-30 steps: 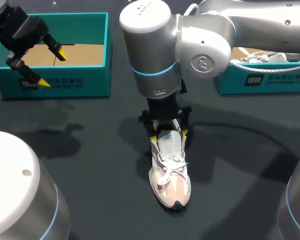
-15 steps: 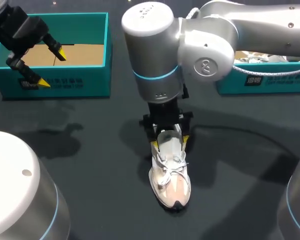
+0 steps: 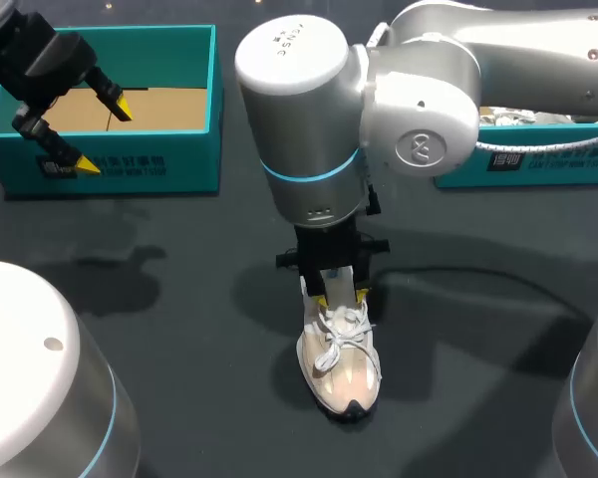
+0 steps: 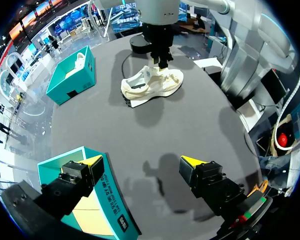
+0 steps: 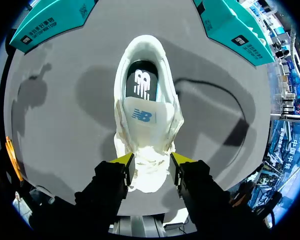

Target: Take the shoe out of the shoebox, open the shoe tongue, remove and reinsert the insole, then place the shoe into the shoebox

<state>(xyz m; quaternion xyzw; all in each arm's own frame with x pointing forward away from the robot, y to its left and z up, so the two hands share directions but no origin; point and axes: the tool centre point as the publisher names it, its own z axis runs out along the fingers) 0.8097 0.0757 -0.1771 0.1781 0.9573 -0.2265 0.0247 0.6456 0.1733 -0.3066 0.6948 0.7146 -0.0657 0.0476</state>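
- the shoe [image 3: 344, 368] lies out on the dark, matte worktop [image 3: 179, 299], sole down, with its rounded toe pointing away from both shoeboxes.
- it is a soft, cream-white trainer with a mesh-like upper, a peach-tinted toe panel, a small dark toe bumper and a thick pale sole.
- white laces [image 3: 337, 334] cross loosely over the instep.
- in the right wrist view the shoe [image 5: 144, 117] shows an oval collar around a dark insole [image 5: 141, 82]. a padded white tongue [image 5: 143, 116] stands just ahead of the pincer.
- the right pincer [image 3: 341, 296] hangs straight down from a fat, smooth silver joint ringed with a blue band.
- the right pincer [image 5: 152, 161] is clamped on the shoe: its black fingers [image 5: 182, 165] with yellow wedge tips press the white upper from both sides, at the lace end of the tongue.
- the left pincer [image 3: 102, 135] hovers well apart from the shoe, over the front wall of the near teal shoebox [image 3: 179, 159].
- this box is rectangular and open-topped, with a flat brown cardboard floor [image 3: 159, 110].
- the left pincer [image 4: 141, 161] stands wide apart with nothing between its blocky black fingers [image 4: 92, 161]. one finger is above the shoebox [image 4: 115, 215], the other above bare worktop.
- from this wrist the shoe [image 4: 152, 85] is seen side-on and far ahead.
- a second teal shoebox [image 3: 458, 169] sits at the far right, partly hidden behind the right arm. it is also seen beyond the shoe [image 4: 72, 80].
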